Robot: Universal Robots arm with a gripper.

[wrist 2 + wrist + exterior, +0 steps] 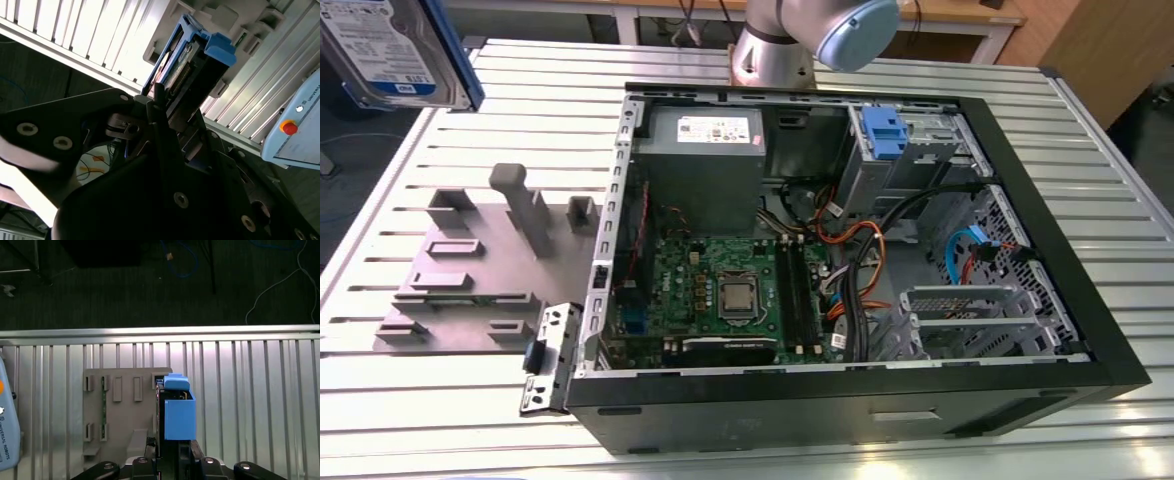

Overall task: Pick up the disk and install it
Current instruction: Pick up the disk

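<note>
In the second wrist view the ribbed desk (pixel 85 25) glares white; the exterior view's light is soft and even.

the exterior view looks steeply down from high over the slatted bench (pixel 1094 180) and open computer case (pixel 854 405), while both wrist views sit close behind the disk (pixel 179 415), the first facing straight down, sharing disk, grey stand (pixel 120 410) and bench.

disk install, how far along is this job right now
Done: the disk is off the grey stand and raised in the air. In hand: the gripper is shut on it, its blue bracket showing in both wrist views. Left: it is not yet inside the open computer case.
</note>
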